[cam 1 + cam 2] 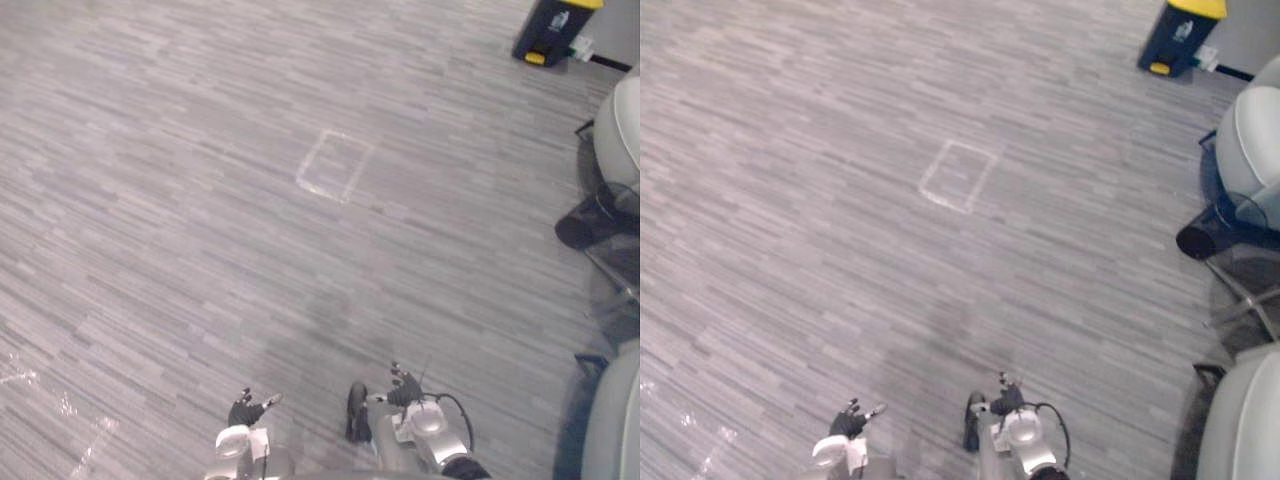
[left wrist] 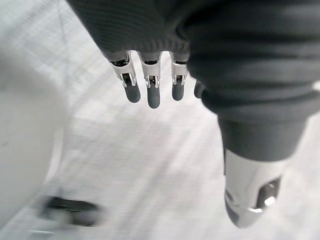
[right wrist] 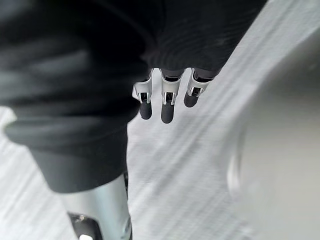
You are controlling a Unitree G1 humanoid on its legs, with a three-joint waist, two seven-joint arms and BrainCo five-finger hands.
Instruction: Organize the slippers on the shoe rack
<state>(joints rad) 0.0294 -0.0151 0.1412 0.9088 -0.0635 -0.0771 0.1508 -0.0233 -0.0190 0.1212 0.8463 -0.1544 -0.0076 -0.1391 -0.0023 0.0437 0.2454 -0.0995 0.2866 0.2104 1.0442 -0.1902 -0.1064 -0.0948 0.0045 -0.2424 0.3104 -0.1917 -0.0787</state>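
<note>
Right now both hands hang low over the grey floor (image 1: 180, 220): left hand (image 1: 245, 410) and right hand (image 1: 405, 388), fingers straight and loose, nothing held. Where the slippers and rack are, I cannot tell, nor which way a slipper points or runs. It looks like the searching stage. The next move calls for turning away from the taped rectangle (image 1: 335, 165) to find them.

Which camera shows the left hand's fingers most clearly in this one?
The left wrist view: the left hand is close up, its fingers straight and holding nothing above the floor. Both eye views show it tiny at the bottom edge, too small to read the fingers.
</note>
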